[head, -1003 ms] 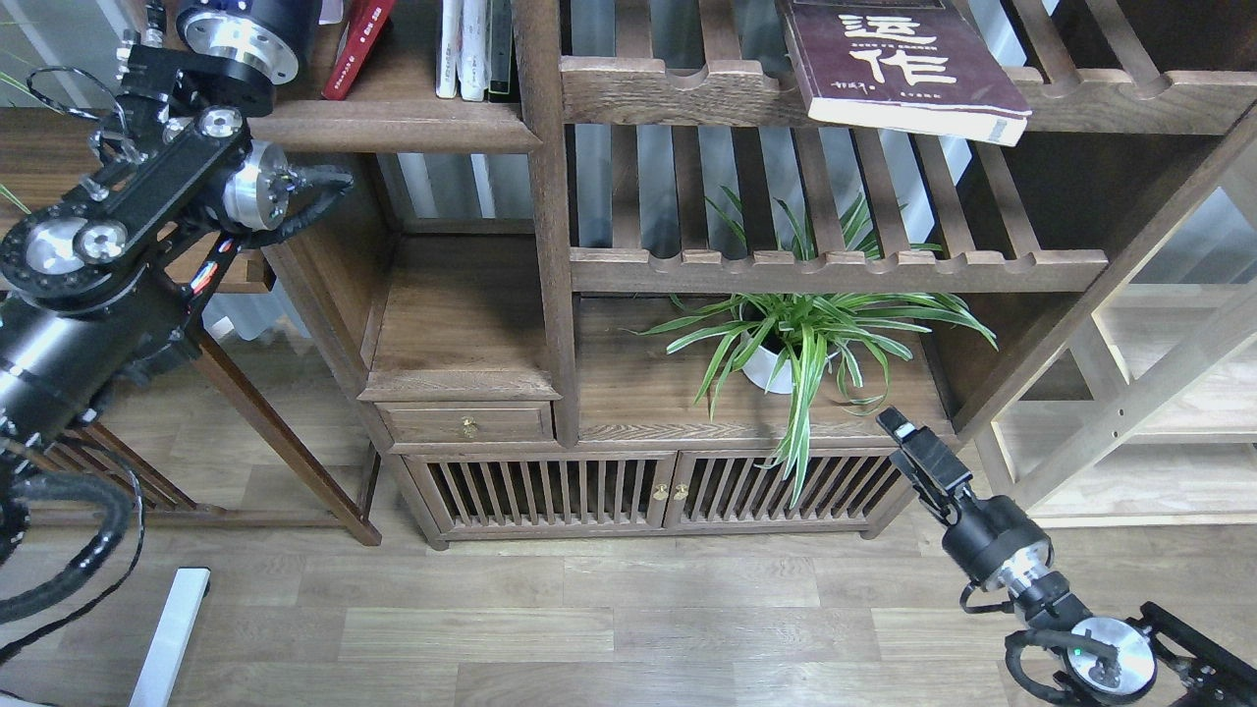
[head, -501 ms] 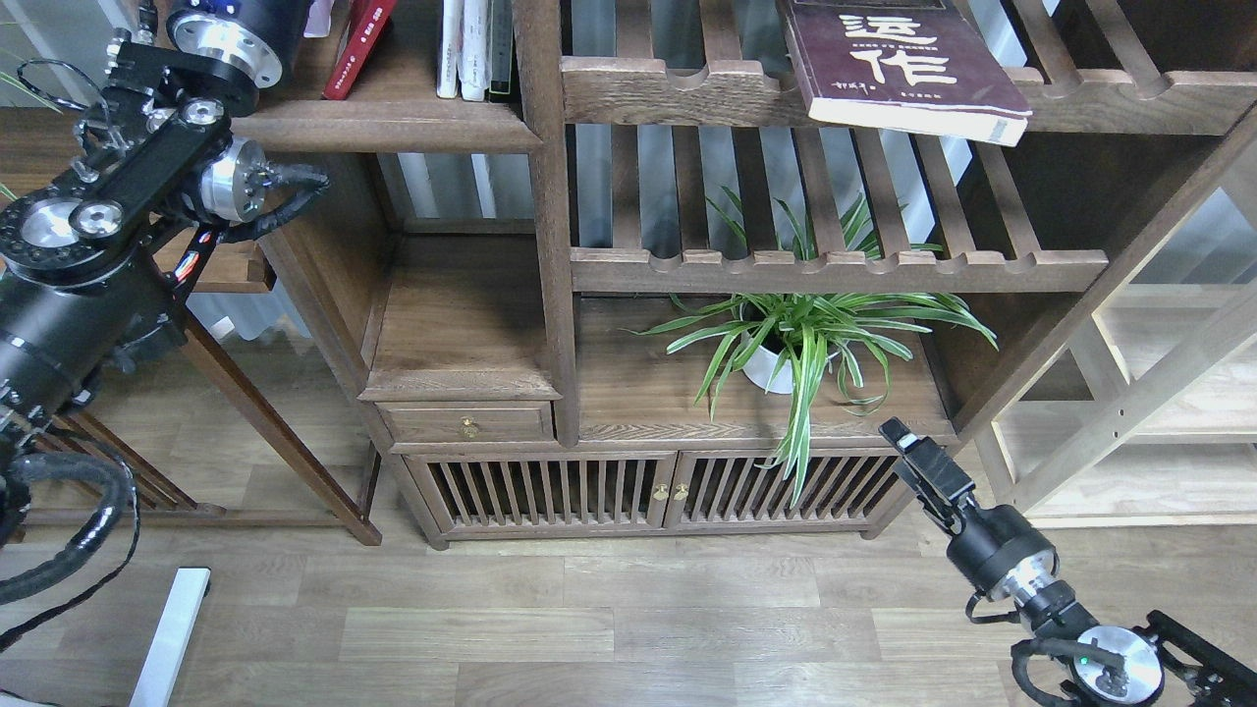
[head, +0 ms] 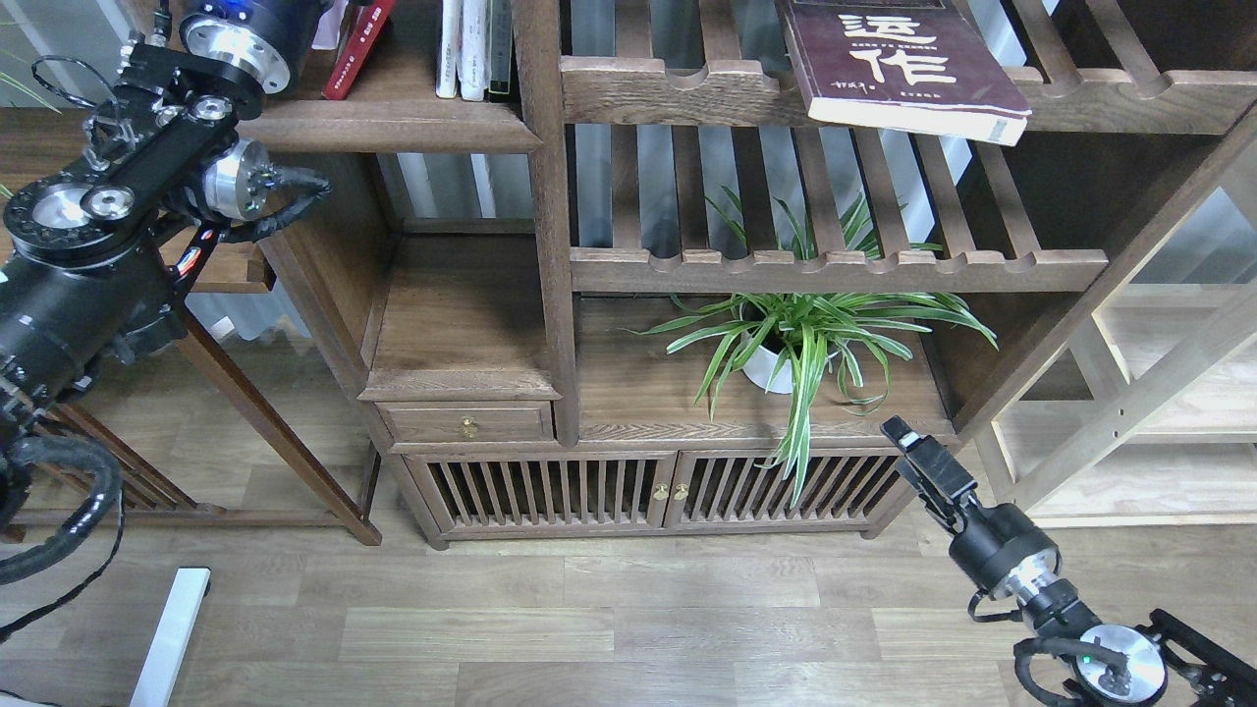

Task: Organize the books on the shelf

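The large maroon book [head: 899, 64] with white Chinese characters lies flat on the top slatted rack at upper right, its corner overhanging the front rail. A red book [head: 355, 54] leans on the dark-brown shelf [head: 393, 123] at upper left, with a pale sliver [head: 336, 18] just left of it. My left arm's wrist [head: 241, 44] rises in front of that shelf beside the red book, and its gripper is cut off by the top edge. My right gripper [head: 901, 437] hangs low before the cabinet, dark, its fingers open.
Thin white-spined volumes [head: 471, 49] stand upright on the same shelf against the post. A potted spider plant [head: 795, 339] sits on the cabinet top below the racks. A drawer [head: 466, 424] and slatted doors [head: 648, 491] lie beneath. A wooden frame [head: 1129, 393] stands at right.
My left arm has shifted slightly down against the upper-left shelf. The right gripper has drifted a little down and right. The pale sliver beside the red book has come further into view; the other books have not moved.
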Controlling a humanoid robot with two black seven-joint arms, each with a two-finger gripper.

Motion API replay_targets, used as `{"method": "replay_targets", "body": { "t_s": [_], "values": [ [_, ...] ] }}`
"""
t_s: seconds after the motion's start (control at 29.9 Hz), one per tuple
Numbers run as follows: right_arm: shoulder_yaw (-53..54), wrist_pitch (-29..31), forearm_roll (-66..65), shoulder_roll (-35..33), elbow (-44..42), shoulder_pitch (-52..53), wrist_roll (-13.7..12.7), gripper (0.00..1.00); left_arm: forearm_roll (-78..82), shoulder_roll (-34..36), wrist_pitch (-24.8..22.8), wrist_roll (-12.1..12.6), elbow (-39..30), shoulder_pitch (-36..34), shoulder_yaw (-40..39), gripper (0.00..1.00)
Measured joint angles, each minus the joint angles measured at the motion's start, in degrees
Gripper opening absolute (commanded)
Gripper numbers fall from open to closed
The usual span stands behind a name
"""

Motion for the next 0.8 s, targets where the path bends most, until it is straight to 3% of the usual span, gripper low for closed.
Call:
{"method": "replay_targets", "body": {
  "t_s": [0.23,0.4,0.8],
  "values": [
    [-0.13,0.00,-0.06,-0.20,0.00,-0.22,0.00,0.99,0.00,0.41,-0.57,0.05,0.13,-0.03,0.71,0.02],
    [-0.35,0.00,-0.10,-0.25,0.06,-0.57,0.00,0.99,0.00,0.60,-0.60,0.15,0.35,-0.50,0.83,0.16],
    [-0.44,0.00,-0.17,-1.19,0.26,-0.80,0.00,0.98,-0.05,0.84,-0.60,0.31,1.34,-0.81,0.83,0.28]
  ]
}}
